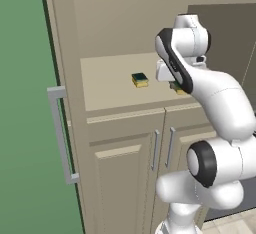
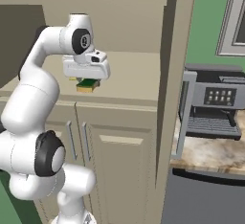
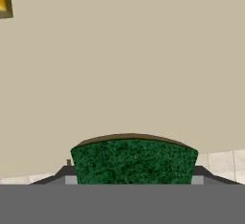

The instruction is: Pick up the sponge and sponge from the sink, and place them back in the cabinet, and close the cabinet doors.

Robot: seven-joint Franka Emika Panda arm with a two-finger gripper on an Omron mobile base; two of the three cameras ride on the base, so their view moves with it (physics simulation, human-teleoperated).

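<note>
Gripper (image 2: 88, 84) clamped on sponge (image 3: 134, 162), which sits btwn fingers; we count 2 sponges, 2nd sponge (image 1: 140, 80) on cabinet shelf (image 1: 107, 85).

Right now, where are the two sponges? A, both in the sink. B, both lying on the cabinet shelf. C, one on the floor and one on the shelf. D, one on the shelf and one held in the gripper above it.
D: one sponge lies on the cabinet shelf, while the gripper is shut on the other sponge just above the shelf's front.
</note>
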